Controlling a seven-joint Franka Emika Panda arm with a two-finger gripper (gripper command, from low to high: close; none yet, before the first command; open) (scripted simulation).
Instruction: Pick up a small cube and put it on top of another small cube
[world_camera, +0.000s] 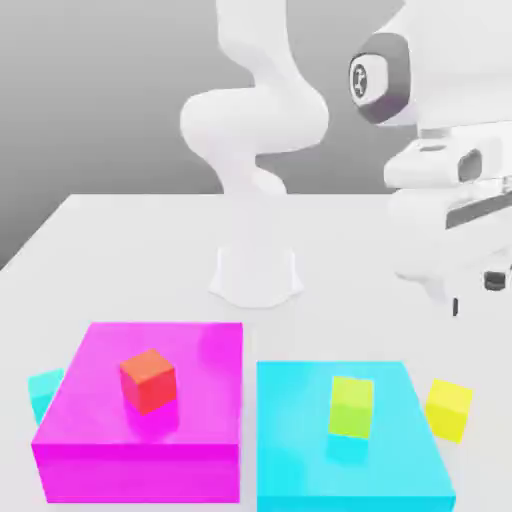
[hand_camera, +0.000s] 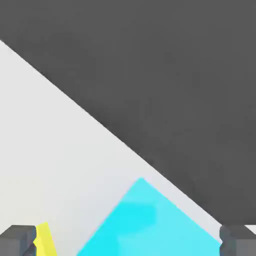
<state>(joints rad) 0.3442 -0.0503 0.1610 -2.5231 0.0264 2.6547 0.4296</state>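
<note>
Yellow cube (world_camera: 448, 409): one, on bench (world_camera: 130, 250), just beside cyan block (world_camera: 300, 440).
Red cube (world_camera: 148, 380): one, atop magenta block (world_camera: 100, 450).
Claw (hand_camera: 128, 242): fingers spread apart, released.
Hand view: yellow cube edge by one fingertip (hand_camera: 17, 239).

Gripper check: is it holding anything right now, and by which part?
Nothing is held. The gripper is open, and the yellow cube sits on the table.
</note>
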